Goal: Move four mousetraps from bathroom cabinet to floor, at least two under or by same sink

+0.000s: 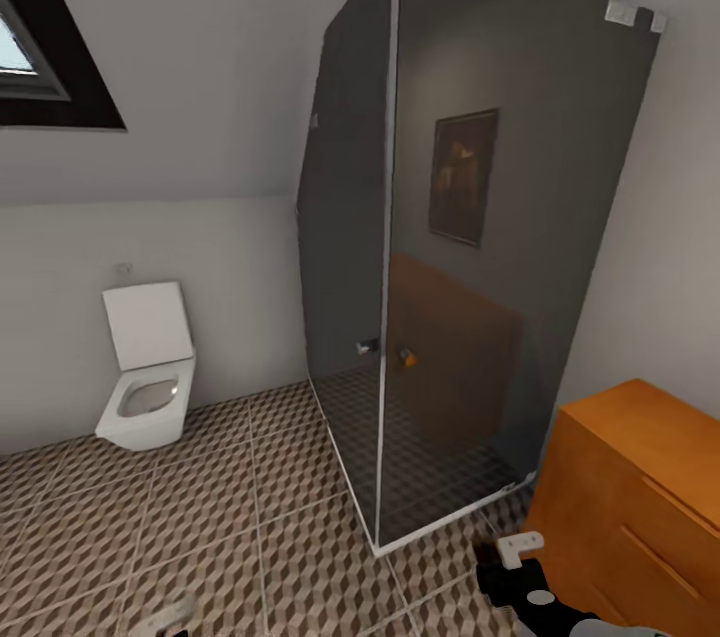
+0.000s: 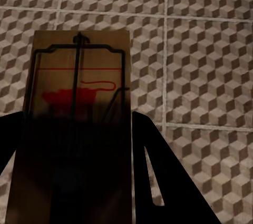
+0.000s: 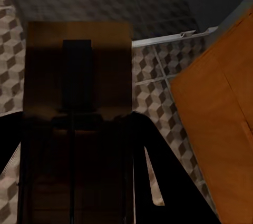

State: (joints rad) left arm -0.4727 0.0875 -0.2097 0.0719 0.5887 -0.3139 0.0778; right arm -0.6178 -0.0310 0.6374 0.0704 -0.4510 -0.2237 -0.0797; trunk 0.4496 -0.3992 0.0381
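Mousetraps: one sits clamped in the left tool (image 2: 79, 182), board (image 2: 76, 124) held lengthwise between the fingers, its long axis running straight out along them, printed face and wire bar toward the wrist camera, bathroom floor (image 2: 205, 50) beneath it. A second board (image 3: 76, 108) is gripped the same way in the right tool (image 3: 79, 182), long axis along the fingers, just beside the cabinet (image 3: 221, 124). In the head view the cabinet (image 1: 640, 477) stands right of the glass shower stall (image 1: 450, 237), and the toilet (image 1: 148, 367) well left of the stall; the sink is not among them. Judgement: both traps are ready for setting down, yet neither arm is nearer the basin until the base turns toward it.
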